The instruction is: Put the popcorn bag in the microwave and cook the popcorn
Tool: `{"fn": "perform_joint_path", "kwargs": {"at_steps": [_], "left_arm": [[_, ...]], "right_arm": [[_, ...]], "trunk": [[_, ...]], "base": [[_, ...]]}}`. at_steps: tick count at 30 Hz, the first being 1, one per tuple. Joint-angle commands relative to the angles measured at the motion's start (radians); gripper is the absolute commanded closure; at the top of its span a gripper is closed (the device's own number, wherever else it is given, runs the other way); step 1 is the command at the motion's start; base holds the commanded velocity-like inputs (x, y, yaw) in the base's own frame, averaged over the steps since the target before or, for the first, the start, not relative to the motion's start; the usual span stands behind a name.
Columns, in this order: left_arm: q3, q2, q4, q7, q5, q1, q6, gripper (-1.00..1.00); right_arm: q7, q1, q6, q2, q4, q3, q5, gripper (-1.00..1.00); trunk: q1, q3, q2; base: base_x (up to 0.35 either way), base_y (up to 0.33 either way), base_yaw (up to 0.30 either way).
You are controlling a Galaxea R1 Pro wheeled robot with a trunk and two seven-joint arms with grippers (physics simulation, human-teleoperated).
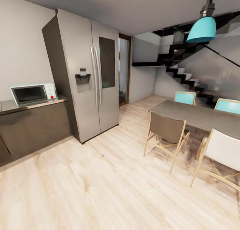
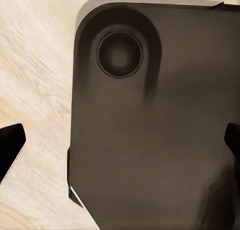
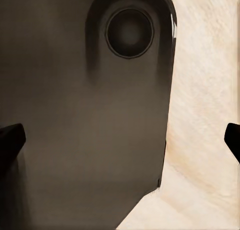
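- Head view: microwave (image 1: 33, 94), pale blue with a dark glass door in a grey frame and a white panel bearing a red dot, sits shut on the grey countertop (image 1: 36, 106) at the room's left, just beside a tall steel fridge (image 1: 88, 76). Through the dark glass nothing can be made out inside. A dining table (image 1: 196, 115) ringed by chairs (image 1: 168, 133) stands well apart at the right, under a turquoise lamp (image 1: 201, 29), with a black staircase (image 1: 186, 73) behind.
- Left wrist view: left gripper (image 2: 120, 145) hangs over a dark rounded robot base (image 2: 150, 130) and pale wood floor (image 2: 35, 65); its two black fingertips (image 2: 10, 145) stand wide apart at the picture's edges, nothing between them.
- Right wrist view: right gripper (image 3: 120, 140) likewise spread, black fingertips (image 3: 10, 142) far apart and pinching nothing, above the same dark base and floor.
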Motion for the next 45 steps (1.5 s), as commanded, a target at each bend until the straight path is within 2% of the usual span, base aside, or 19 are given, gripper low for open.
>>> {"fn": "perform_joint_path", "kwargs": {"at_steps": [1,24,31,36,41,45], "left_arm": [[0.000,0.000,-0.001,0.001,0.010,0.000,-0.001,-1.00],[0.000,0.001,-0.001,0.002,0.012,0.000,-0.001,-1.00],[0.001,0.001,-0.002,0.002,0.012,0.000,-0.003,-1.00],[0.003,0.001,-0.003,0.002,0.012,0.000,-0.021,-1.00],[0.038,0.001,-0.003,0.002,0.011,0.001,-0.028,-1.00],[0.045,0.001,-0.003,0.002,0.011,0.001,-0.028,-1.00]], "right_arm": [[-0.001,0.000,-0.001,0.000,0.000,0.001,0.001,-1.00],[-0.002,0.000,-0.001,0.001,0.000,0.001,0.003,-1.00],[-0.002,0.000,-0.001,0.001,0.000,0.001,0.003,-1.00],[-0.002,0.000,-0.001,0.001,0.000,0.000,0.003,-1.00],[-0.002,0.000,-0.002,0.001,0.000,0.000,0.003,-1.00],[-0.002,0.000,-0.002,0.001,0.000,0.000,0.003,-1.00]], "trunk": [[0.001,-0.001,0.000],[0.001,-0.001,0.000],[0.001,-0.001,0.000],[0.001,-0.001,0.000],[0.001,-0.001,0.000],[0.001,-0.001,0.000]], "base": [[0.322,0.000,0.000],[0.322,0.000,0.007],[0.300,0.000,0.234],[0.062,0.000,0.270],[0.003,0.000,0.270],[0.000,0.000,0.270]]}}
